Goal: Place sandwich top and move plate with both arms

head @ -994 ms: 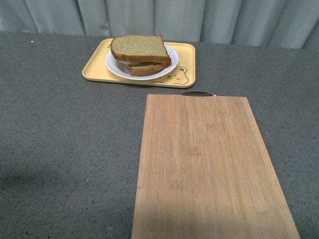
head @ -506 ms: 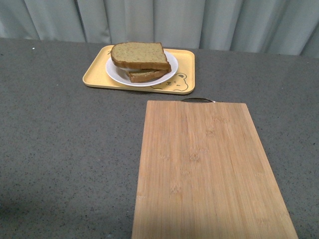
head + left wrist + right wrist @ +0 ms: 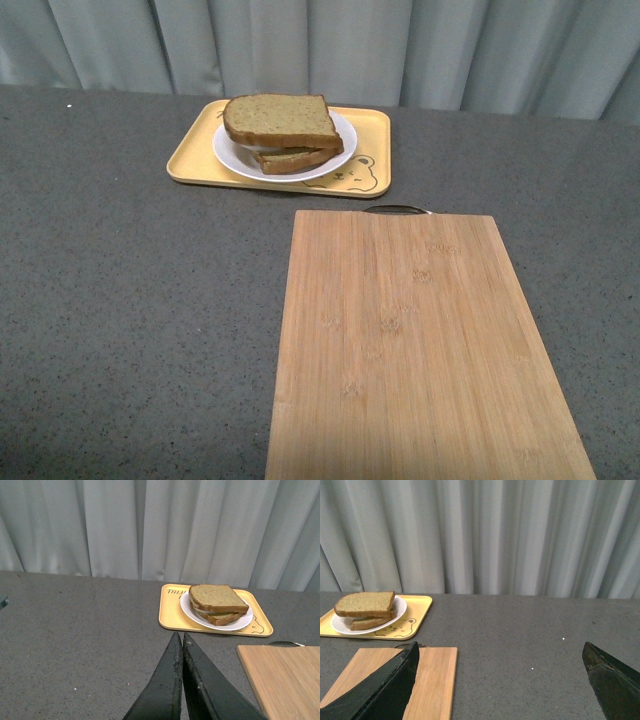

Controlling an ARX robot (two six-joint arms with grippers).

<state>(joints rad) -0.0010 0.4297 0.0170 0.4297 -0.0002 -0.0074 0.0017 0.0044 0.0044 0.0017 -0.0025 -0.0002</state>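
While neither arm showed in the front view, the sandwich top (image 3: 280, 120) already lay over a lower slice (image 3: 295, 158) on the plate (image 3: 336, 159), which sat on the yellow tray (image 3: 195, 152) at the far side of the grey table (image 3: 130, 300). A wooden cutting board (image 3: 420, 350) lay nearer the robot, apart from the tray, its metal handle loop (image 3: 398, 210) pointing toward it. By that layout, the stacking part looked done and the plate move looked like the step in hand.

From the left wrist view, the left gripper (image 3: 180, 642) had its fingers pressed together into one narrow wedge, hanging above bare table, well short of the tray (image 3: 170, 615) and the plate (image 3: 235, 624). The top slice (image 3: 217, 597) sat slightly askew on the one beneath.

From the right wrist view, the right gripper (image 3: 500, 655) had its fingers spread wide, holding nothing, above bare table beside the board (image 3: 427, 680), with the plate (image 3: 340, 626) and sandwich top (image 3: 365, 604) well off to one side.

To move the plate well, I judged the left fingers would need to part first, then each gripper should take the rim from opposite sides, staying clear of the bread. Lifting both sides level and together would matter, since the offset top slice could slide if the plate tipped.
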